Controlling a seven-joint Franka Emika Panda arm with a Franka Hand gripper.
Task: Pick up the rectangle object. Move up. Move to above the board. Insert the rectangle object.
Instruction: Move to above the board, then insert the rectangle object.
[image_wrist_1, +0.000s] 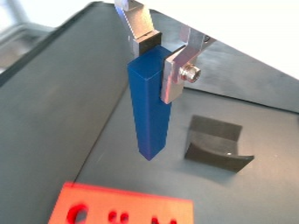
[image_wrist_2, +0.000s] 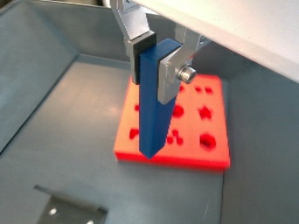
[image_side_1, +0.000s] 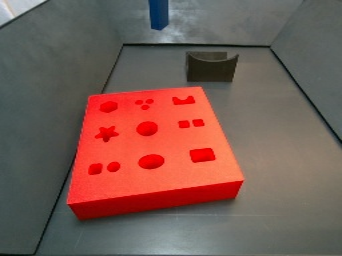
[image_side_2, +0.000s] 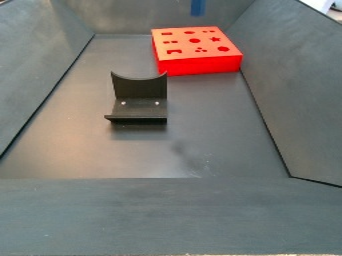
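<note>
The gripper (image_wrist_1: 159, 54) hangs high over the grey bin floor (image_side_2: 201, 150), its flat silver fingers (image_wrist_2: 170, 72) clamped on the top of the rectangle object (image_wrist_1: 151, 105), a smooth blue bar held upright in the air (only its lower tip (image_side_1: 159, 14) shows in a side view). The board (image_side_1: 150, 150), a flat bright red block cut with star, circle and square holes, lies on the floor, with the dark grey U-shaped block (image_side_2: 136, 98) well apart from it.

Claw (image_wrist_2: 163, 54) high, clear above board (image_wrist_2: 211, 122)
</note>
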